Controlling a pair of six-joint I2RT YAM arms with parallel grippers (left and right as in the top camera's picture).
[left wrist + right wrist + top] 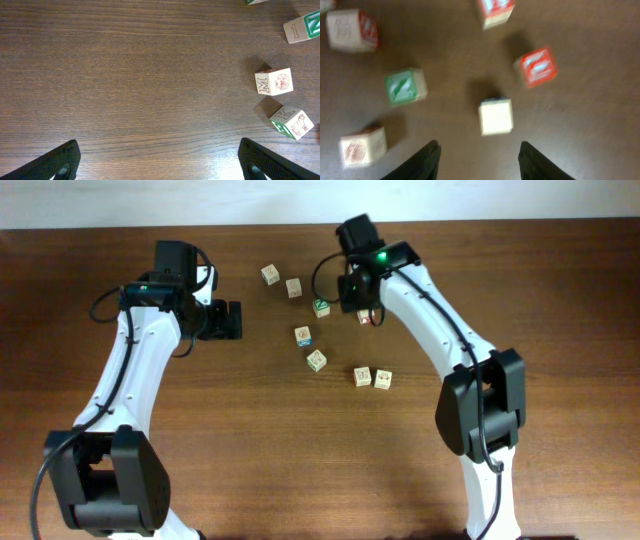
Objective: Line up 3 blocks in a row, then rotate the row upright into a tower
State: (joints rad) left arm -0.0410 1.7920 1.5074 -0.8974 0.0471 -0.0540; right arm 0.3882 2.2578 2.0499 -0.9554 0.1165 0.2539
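In the right wrist view, which is blurred, a pale wood block [495, 116] lies on the table just ahead of my right gripper [480, 146]. That gripper is open, with nothing between its fingers. Another pale block [362, 146] with an orange-red print sits at the lower left. From overhead, my right gripper [362, 308] hangs over the blocks' right side, near a green-letter block [303, 336] and a pale block [316, 360]. My left gripper [232, 320] stays left of the group. It is wide open [159, 145] over bare wood, and a pale M block [273, 81] lies to its right.
A green-letter cube [405, 86] and two red-faced cubes [536, 66] [495, 11] lie around the pale block. Two cubes [270, 274] [293, 287] sit at the back, and a pair [362, 376] [383, 380] nearer the front. A K cube [291, 122] is near the M block.
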